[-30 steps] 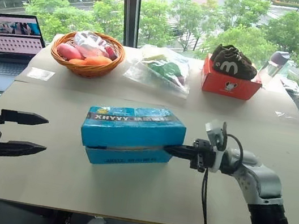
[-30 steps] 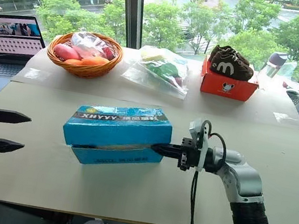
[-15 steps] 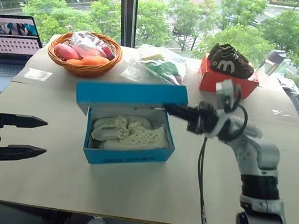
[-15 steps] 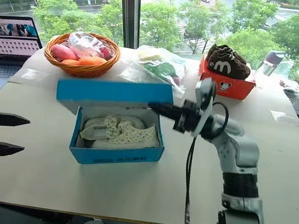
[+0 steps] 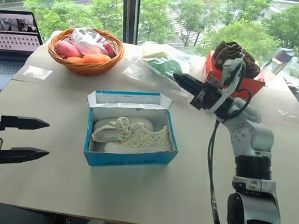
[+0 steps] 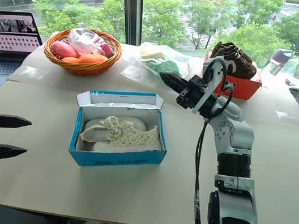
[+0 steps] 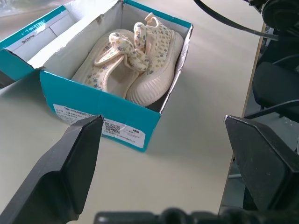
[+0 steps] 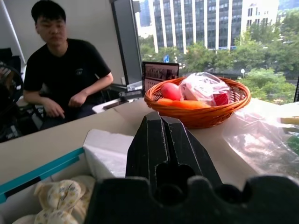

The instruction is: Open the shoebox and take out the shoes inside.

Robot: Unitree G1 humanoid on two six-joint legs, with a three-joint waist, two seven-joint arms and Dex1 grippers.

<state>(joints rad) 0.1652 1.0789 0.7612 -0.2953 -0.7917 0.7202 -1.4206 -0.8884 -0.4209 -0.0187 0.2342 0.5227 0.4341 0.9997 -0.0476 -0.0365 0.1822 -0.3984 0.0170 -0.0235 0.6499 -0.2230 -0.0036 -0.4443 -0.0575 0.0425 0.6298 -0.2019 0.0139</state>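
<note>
With the turquoise cardboard shoebox [image 5: 133, 129] lying open, the pinched-shut right claw behind it should open and pinch the cream speckled shoes [image 5: 128, 135], while the wide-spread left claw stays beside the box.

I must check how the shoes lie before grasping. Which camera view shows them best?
The left wrist view: the cream shoes appear close and large inside the open shoebox. Both eye views show them smaller, from above. The right wrist view shows only a part of them.
</note>
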